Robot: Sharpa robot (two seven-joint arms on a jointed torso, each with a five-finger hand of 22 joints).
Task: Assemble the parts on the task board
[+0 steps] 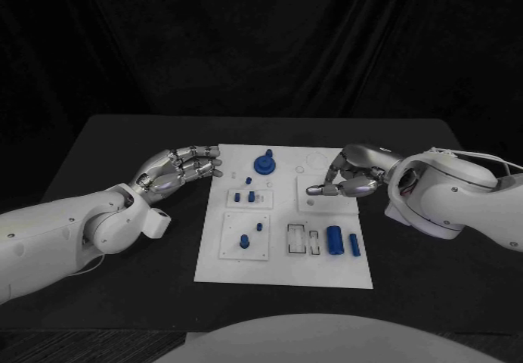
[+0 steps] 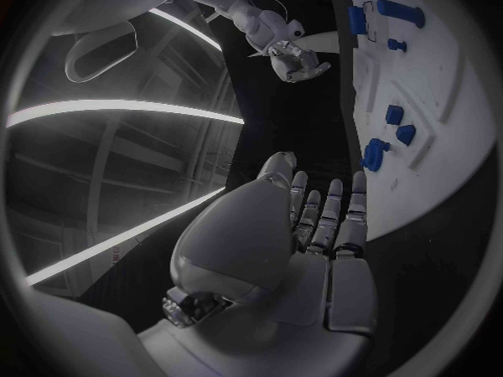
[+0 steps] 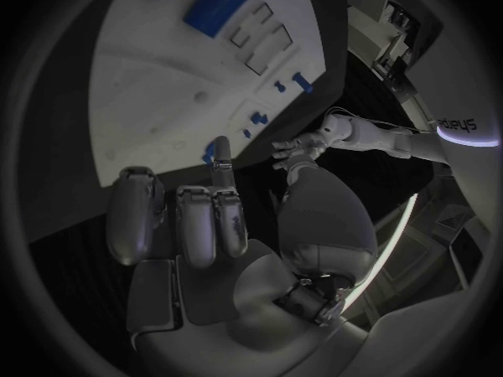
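Near edge of the board [image 1: 218, 272]: bare white plate; just beyond it, a recessed panel holding one short blue peg [image 1: 244, 242] with a smaller stud above it, and to the right an open rectangular slot [image 1: 296, 238] beside two blue cylinders [image 1: 335, 240] lying flat, apparently staged for later insertion; mid-board, a small panel with two blue pins [image 1: 246, 197] standing in it; far edge, a blue knob [image 1: 264, 162] seated upright. Left hand [image 1: 180, 170] hovers at the board's left edge near the knob, fingers extended and slightly curled, holding nothing, probably poised to reach in. Right hand [image 1: 351, 175] hangs over the board's right square panel [image 1: 327, 195], fingers curled downward; whether it pinches a part cannot be told.
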